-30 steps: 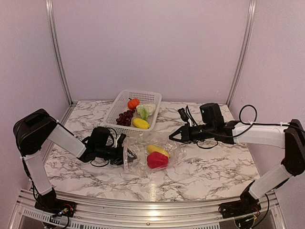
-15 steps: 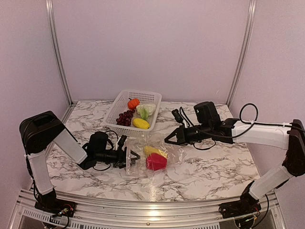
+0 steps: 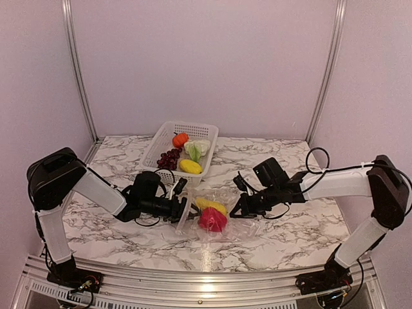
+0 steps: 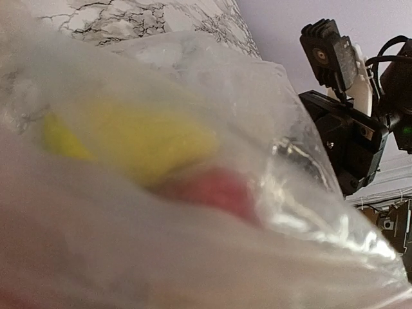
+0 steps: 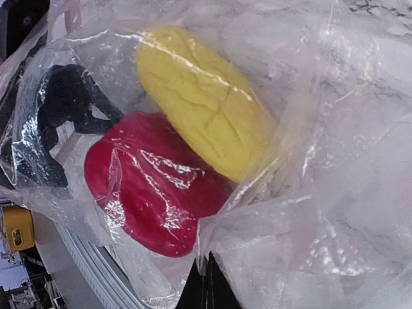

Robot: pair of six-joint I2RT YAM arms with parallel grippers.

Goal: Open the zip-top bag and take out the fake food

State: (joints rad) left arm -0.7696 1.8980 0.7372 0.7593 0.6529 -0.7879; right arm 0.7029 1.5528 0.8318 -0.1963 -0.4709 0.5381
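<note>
The clear zip-top bag [image 3: 222, 215] lies mid-table with a yellow piece [image 3: 211, 205] and a red strawberry-like piece [image 3: 213, 221] of fake food inside. My left gripper [image 3: 184, 208] is at the bag's left edge and holds its whitish zip strip raised. In the left wrist view the bag [image 4: 193, 244] fills the frame and hides the fingers. My right gripper [image 3: 235, 210] is low at the bag's right side. In the right wrist view it [image 5: 207, 286] is shut, pinching bag plastic [image 5: 309, 212] beside the red piece [image 5: 154, 187] and yellow piece [image 5: 199, 96].
A white perforated basket [image 3: 164, 132] stands at the back centre, holding an orange fruit [image 3: 180, 139], cabbage [image 3: 197, 149], grapes [image 3: 169, 159] and a yellow piece [image 3: 190, 167]. Black cables trail from both wrists. The table's front rail is along its near edge.
My left gripper has moved right with the bag's edge, pushing the bag rightward. My right gripper has dropped down from above the table onto the bag's right side.
</note>
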